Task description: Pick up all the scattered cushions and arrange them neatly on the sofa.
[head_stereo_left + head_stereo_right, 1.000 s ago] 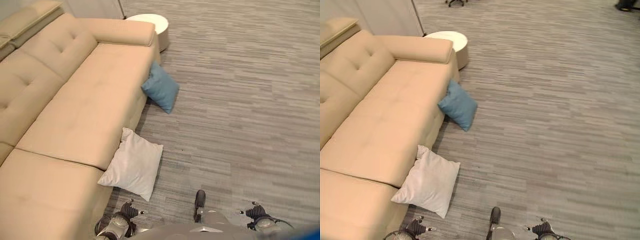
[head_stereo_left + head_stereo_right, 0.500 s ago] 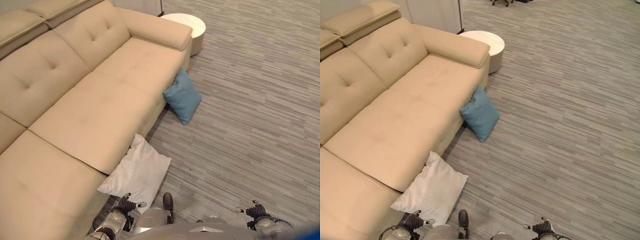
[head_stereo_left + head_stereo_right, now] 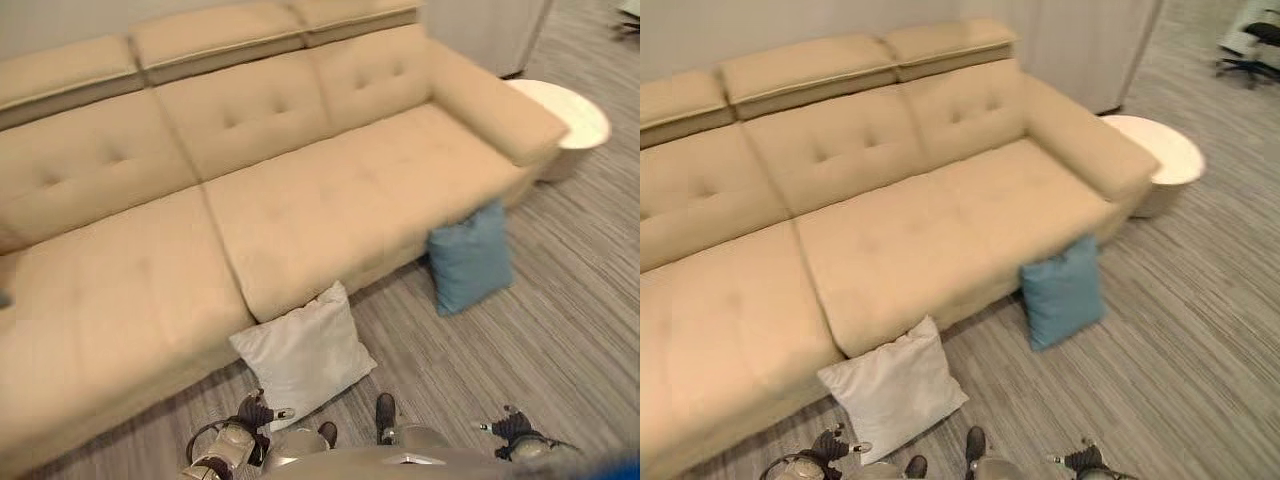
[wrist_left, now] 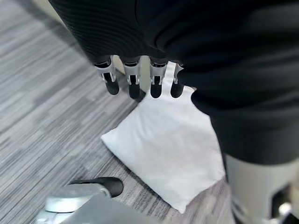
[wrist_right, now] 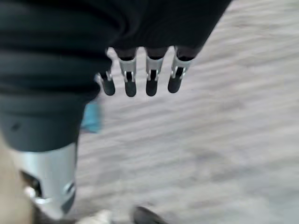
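Note:
A white cushion (image 3: pixel 305 352) lies on the floor, leaning against the front of the beige sofa (image 3: pixel 280 190) near its middle. A blue cushion (image 3: pixel 470 258) stands on the floor against the sofa's front, below the right armrest. My left hand (image 4: pixel 140 81) hangs above the white cushion (image 4: pixel 163 144), fingers straight, holding nothing. Over bare floor my right hand (image 5: pixel 140 79) hangs with relaxed fingers; a bit of the blue cushion (image 5: pixel 91 116) shows beside it. Both wrists sit at the lower edge of the eye views.
A round white side table (image 3: pixel 568 120) stands past the sofa's right armrest. A wall panel (image 3: pixel 1080 45) rises behind it, and an office chair (image 3: pixel 1255 45) stands at the far right. Grey striped carpet (image 3: pixel 560 340) stretches to the right of the sofa.
The whole picture has swung: the camera has turned toward the sofa. The cushions lie where they were. Both hands still hang low and hold nothing.

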Available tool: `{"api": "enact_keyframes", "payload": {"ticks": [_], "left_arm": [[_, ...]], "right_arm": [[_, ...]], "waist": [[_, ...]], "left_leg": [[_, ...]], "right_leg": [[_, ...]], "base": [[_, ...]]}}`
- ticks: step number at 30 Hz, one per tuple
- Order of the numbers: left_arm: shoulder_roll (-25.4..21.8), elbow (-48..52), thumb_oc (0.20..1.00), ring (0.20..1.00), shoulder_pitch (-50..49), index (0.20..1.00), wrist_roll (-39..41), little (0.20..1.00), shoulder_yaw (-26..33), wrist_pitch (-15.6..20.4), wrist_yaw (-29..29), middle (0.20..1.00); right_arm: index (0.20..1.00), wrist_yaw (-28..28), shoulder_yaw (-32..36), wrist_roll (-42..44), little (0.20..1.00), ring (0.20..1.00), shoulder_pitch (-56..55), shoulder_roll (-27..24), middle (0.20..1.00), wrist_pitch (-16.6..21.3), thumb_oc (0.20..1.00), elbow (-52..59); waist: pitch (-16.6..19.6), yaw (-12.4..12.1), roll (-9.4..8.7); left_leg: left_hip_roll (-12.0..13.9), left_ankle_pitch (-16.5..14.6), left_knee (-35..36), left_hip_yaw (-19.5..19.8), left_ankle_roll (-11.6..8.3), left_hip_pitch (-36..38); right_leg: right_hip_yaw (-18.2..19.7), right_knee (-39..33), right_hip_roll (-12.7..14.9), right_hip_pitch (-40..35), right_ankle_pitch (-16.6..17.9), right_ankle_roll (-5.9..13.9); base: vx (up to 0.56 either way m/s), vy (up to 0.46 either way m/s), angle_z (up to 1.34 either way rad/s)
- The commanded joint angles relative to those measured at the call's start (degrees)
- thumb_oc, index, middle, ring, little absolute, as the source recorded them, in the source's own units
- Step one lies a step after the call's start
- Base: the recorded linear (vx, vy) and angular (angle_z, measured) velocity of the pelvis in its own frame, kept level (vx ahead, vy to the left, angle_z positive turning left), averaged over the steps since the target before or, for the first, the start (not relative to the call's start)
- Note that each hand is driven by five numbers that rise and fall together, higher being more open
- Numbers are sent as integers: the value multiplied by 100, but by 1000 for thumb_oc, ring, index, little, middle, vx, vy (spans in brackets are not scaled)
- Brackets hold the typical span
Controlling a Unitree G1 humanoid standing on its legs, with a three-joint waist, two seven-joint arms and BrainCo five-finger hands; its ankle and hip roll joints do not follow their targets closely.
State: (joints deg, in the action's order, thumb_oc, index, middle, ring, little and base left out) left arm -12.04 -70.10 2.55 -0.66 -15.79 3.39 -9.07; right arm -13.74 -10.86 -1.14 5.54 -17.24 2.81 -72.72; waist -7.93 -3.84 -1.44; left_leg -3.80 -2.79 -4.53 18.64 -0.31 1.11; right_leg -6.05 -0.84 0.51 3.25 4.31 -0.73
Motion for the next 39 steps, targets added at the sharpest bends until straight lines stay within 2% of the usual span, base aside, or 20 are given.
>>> {"api": "enact_keyframes", "payload": {"ticks": [1,2,3,4,5,8,10,16,18,19,20,22,23,25,30,33,36,38,39], "left_arm": [[-28,-104,1000,1000,353,1000,49,1000,-134,93,-12,1000],[2,-87,1000,1000,365,1000,72,1000,-141,88,-13,1000],[15,-42,1000,1000,361,1000,75,1000,-141,91,-13,1000],[15,-41,1000,1000,360,1000,75,1000,-140,91,-13,1000],[18,21,1000,1000,355,1000,82,1000,-125,102,-25,1000],[16,53,1000,1000,329,1000,58,1000,-117,90,-21,1000],[7,38,1000,1000,288,1000,14,1000,-95,61,8,1000],[-68,-74,1000,1000,160,1000,-61,1000,-18,55,55,1000],[-190,-28,1000,1000,200,1000,-45,1000,49,78,10,1000],[-191,-28,1000,1000,202,1000,-45,1000,50,78,10,1000],[-294,-17,1000,1000,225,1000,-17,1000,122,104,-6,1000],[-313,-12,1000,1000,224,1000,8,1000,145,122,-9,1000],[-364,24,1000,1000,222,1000,18,1000,152,156,-27,1000],[-383,8,1000,1000,247,1000,44,1000,190,166,-59,1000],[-331,192,1000,1000,270,1000,266,1000,307,232,-117,1000],[-314,453,1000,1000,337,1000,538,1000,377,290,-214,1000],[-373,1084,1000,1000,771,1000,1006,1000,280,471,-441,1000],[-443,1349,1000,1000,1040,1000,1203,1000,183,591,-600,1000],[-502,1520,1000,1000,1259,1000,1389,1000,131,675,-702,1000]], "right_arm": [[1000,-53,28,175,1000,1000,-151,-297,1000,91,1000,103],[1000,-53,21,182,1000,1000,-154,-324,1000,102,1000,145],[1000,-39,11,187,1000,1000,-178,-332,1000,87,1000,148],[1000,-39,10,187,1000,1000,-177,-332,1000,88,1000,147],[1000,-39,28,207,1000,1000,-212,-321,1000,80,1000,155],[1000,-28,71,232,1000,1000,-280,-273,1000,60,1000,156],[1000,4,97,225,1000,1000,-326,-216,1000,35,1000,128],[1000,59,-16,94,1000,1000,-278,-68,1000,7,1000,82],[1000,89,-122,-33,1000,1000,-113,-46,1000,-13,1000,168],[1000,89,-123,-33,1000,1000,-110,-46,1000,-13,1000,167],[1000,99,-175,-79,1000,1000,-38,-44,1000,2,1000,199],[1000,103,-186,-82,1000,1000,-22,-42,1000,6,1000,205],[1000,98,-207,-82,1000,1000,-24,-54,1000,6,1000,213],[1000,110,-206,-67,1000,1000,-49,-57,1000,16,1000,195],[1000,53,-166,-28,1000,1000,-134,-122,1000,74,1000,128],[1000,-4,-176,51,1000,1000,-73,-129,1000,137,1000,243],[1000,-205,-187,324,1000,1000,364,-261,1000,234,1000,638],[1000,-314,-212,453,1000,1000,604,-371,1000,266,1000,896],[1000,-435,-232,587,1000,1000,826,-493,1000,291,1000,1175]], "waist": [[-35,258,-87],[-91,307,-100],[-125,345,-109],[-130,343,-108],[-143,400,-112],[-117,478,-89],[-61,511,-76],[7,424,-172],[-46,335,-154],[-45,329,-157],[-98,307,-133],[-103,312,-126],[-129,385,-120],[-139,397,-172],[-42,389,-207],[-140,386,-209],[-646,421,-184],[-819,451,-149],[-889,461,-97]], "left_leg": [[-112,31,46,-345,-88,-286],[49,74,-16,-740,-154,-497],[249,108,-37,-1321,-169,-603],[251,102,-41,-1323,-171,-597],[502,207,15,-1956,-206,-669],[802,341,176,-2618,-279,-624],[875,394,307,-2804,-325,-528],[675,179,287,-2698,-188,-366],[456,40,326,-2584,17,-355],[453,40,328,-2591,19,-356],[399,11,349,-2546,83,-324],[380,6,370,-2521,95,-292],[303,6,457,-2418,106,-174],[263,-18,418,-2323,90,-167],[314,27,548,-2077,-43,-78],[337,52,558,-2028,-77,-126],[354,136,159,-1993,-115,-977],[358,164,-185,-2001,-140,-1608],[344,166,-456,-2020,-154,-2139]], "right_leg": [[143,418,194,-41,-673,574],[-102,286,285,-126,-677,555],[-303,119,346,-224,-637,560],[-302,112,343,-233,-634,559],[-559,-46,413,-317,-592,574],[-890,-144,474,-401,-573,591],[-1095,-195,523,-502,-565,612],[-1016,-92,686,-660,-579,707],[-817,542,922,-338,-556,851],[-808,558,927,-325,-562,854],[-607,878,939,-69,-497,944],[-490,914,885,9,-483,939],[-141,710,668,190,-428,897],[-62,521,650,85,-450,870],[-291,183,520,-244,-535,736],[-358,160,500,-230,-555,702],[-398,529,544,572,-533,615],[-412,847,625,1196,-514,568],[-412,1191,655,1785,-534,513]], "base": [[-85,-121,144],[-94,-45,123],[-94,-45,98],[-84,1,98],[-45,28,125],[-2,51,104],[101,111,65],[124,185,29],[75,378,-11],[38,207,-33],[64,124,-36],[102,81,-24],[112,21,-6],[143,-63,25],[145,-146,51],[-25,-76,26],[-333,-68,17],[-316,-15,10],[-287,11,5]]}}
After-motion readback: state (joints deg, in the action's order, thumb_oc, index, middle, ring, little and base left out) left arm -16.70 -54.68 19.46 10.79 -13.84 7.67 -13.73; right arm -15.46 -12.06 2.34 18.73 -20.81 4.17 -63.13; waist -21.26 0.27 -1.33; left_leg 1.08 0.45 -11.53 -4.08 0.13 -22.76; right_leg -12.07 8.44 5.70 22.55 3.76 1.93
